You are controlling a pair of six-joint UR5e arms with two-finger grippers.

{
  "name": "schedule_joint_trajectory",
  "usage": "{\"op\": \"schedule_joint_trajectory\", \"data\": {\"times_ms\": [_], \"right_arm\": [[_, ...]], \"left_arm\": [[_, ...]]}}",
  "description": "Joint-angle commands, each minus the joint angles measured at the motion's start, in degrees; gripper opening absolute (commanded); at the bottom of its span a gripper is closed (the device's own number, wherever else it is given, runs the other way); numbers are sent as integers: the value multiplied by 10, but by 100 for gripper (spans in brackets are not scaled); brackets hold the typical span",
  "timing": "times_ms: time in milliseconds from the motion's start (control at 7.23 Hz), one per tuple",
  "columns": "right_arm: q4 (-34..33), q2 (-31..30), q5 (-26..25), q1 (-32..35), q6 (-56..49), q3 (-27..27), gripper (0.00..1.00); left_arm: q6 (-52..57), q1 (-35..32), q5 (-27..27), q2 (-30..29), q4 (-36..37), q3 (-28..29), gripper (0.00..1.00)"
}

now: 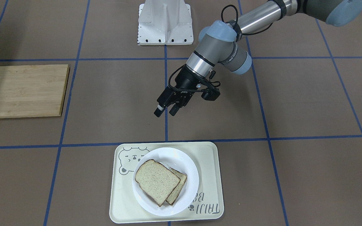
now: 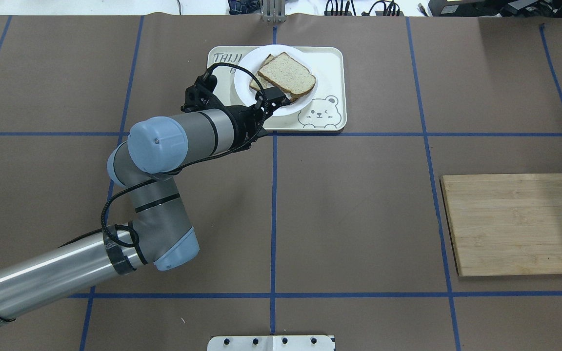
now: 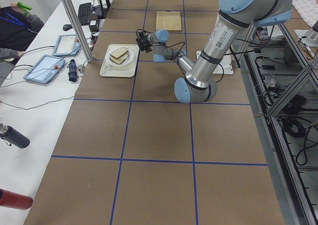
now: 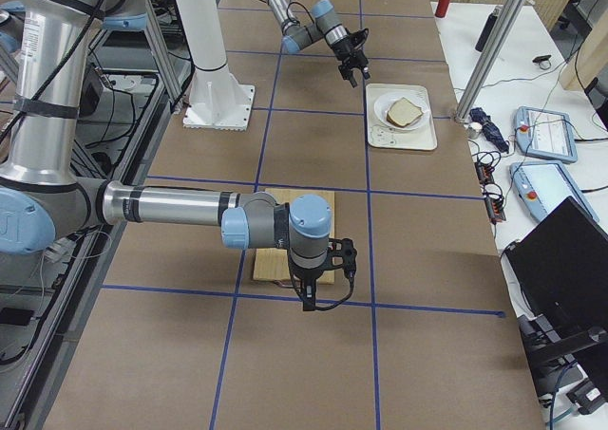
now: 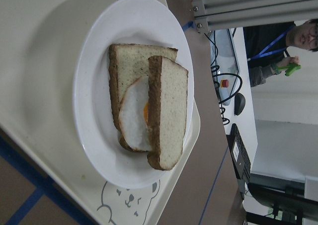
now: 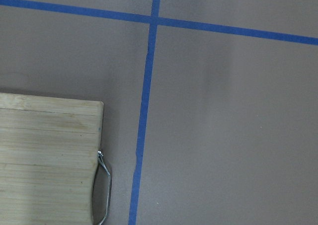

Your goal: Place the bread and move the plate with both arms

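The plain bread slice [image 1: 156, 181] lies on the round white plate [image 1: 189, 185], leaning on a second slice that bears a fried egg [image 5: 133, 116]. The bread also shows in the overhead view [image 2: 287, 74] and the left wrist view [image 5: 169, 111]. The plate sits on the cream bear tray [image 1: 211, 175]. My left gripper [image 1: 166, 111] is open and empty, hovering above the table on the robot's side of the tray, apart from the plate. My right gripper [image 4: 313, 302] shows only in the exterior right view, over the wooden board; I cannot tell whether it is open or shut.
A wooden cutting board [image 2: 515, 224] with a metal handle [image 6: 104, 185] lies on the robot's right side of the table. The white base block [image 1: 165, 23] stands at the robot's edge. Operators' devices lie on the side bench beyond the tray [image 3: 47, 66].
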Motion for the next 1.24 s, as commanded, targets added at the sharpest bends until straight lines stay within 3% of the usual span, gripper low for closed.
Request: {"op": "schedule_joint_trajectory", "data": {"times_ms": [0,138,277,553,691,830,968,1106], "right_arm": [[0,-1,-1,1,0,0,100],[0,-1,-1,1,0,0,100],[0,-1,-1,1,-1,0,100],[0,-1,-1,1,-1,0,100],[0,-1,-1,1,-1,-1,100],[0,-1,-1,1,-2,-1,100],[0,-2,-1,1,-1,-2,100],[0,-3,-1,1,-1,-2,100]], "left_arm": [[267,2,-33,41,247,-137,98],[378,-2,-67,59,314,-177,98],[450,-14,-66,67,362,-192,98],[638,-69,-71,121,409,-220,98],[724,-114,-82,149,428,-232,98],[766,-171,-152,171,457,-229,98],[856,-231,-189,190,499,-228,98],[953,-283,-194,210,527,-223,98]]}}
